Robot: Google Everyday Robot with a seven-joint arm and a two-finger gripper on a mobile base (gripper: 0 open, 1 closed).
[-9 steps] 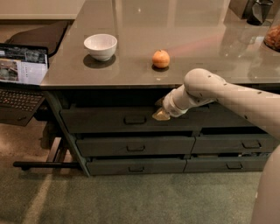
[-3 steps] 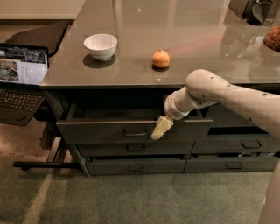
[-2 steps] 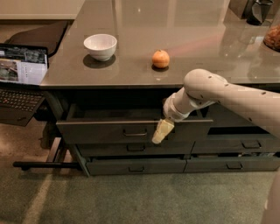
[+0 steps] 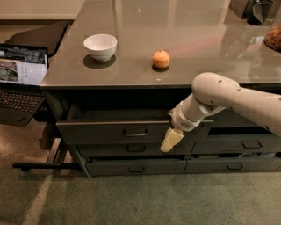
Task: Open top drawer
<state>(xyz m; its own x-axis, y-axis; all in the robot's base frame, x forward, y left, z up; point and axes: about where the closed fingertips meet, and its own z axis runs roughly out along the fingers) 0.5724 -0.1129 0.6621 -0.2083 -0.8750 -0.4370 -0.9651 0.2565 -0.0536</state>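
The top drawer [image 4: 105, 130] is a wide, shallow dark grey drawer under the grey counter, pulled out a little, with a strip of its dim inside showing. Its small dark bail handle [image 4: 135, 132] sits at the centre of the flat front. My gripper [image 4: 171, 140] hangs from the white arm in front of the drawer's right part, to the right of the handle and apart from it, pointing down and to the left.
A white bowl [image 4: 100, 46] and an orange fruit [image 4: 161, 59] sit on the counter [image 4: 197, 39]. Lower drawers [image 4: 136, 166] are shut beneath. An open laptop [image 4: 19, 72] stands at the left. Dark containers [image 4: 259, 11] stand at the back right.
The top drawer went from shut to pulled out a little. My gripper came off the handle area and moved outward and slightly right, now hanging in front of the drawer front.
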